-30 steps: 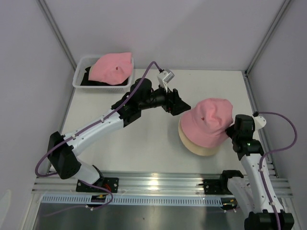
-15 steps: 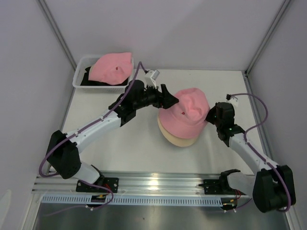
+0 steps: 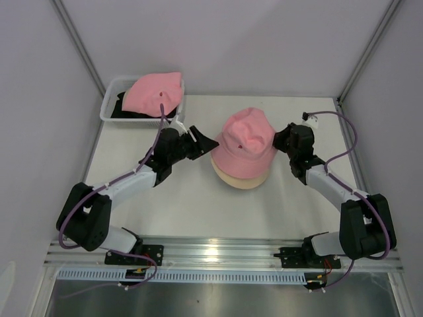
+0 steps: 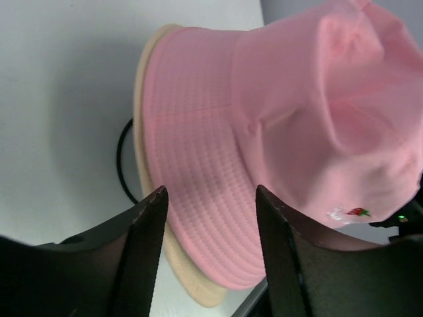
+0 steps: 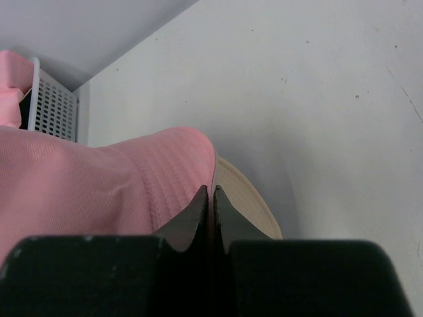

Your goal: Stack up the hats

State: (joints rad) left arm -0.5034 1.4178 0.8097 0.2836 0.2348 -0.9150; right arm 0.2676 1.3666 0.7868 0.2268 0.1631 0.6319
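Since the earlier frames the soft pink fabric bucket hat (image 3: 248,135) and the cream fabric bucket hat (image 3: 239,179) beneath it have shifted left and farther back, to the middle of the white table (image 3: 198,198). The right gripper (image 3: 283,140) pinches the pink brim's right edge. The left gripper (image 3: 203,142), fingers spread and holding nothing, sits just left of the stack. A second pink hat (image 3: 153,92) lies in the white plastic mesh basket (image 3: 107,105) at far left.

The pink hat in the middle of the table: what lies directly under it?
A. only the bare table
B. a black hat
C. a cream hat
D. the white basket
C: the cream hat shows its brim just below the brim of the pink hat.
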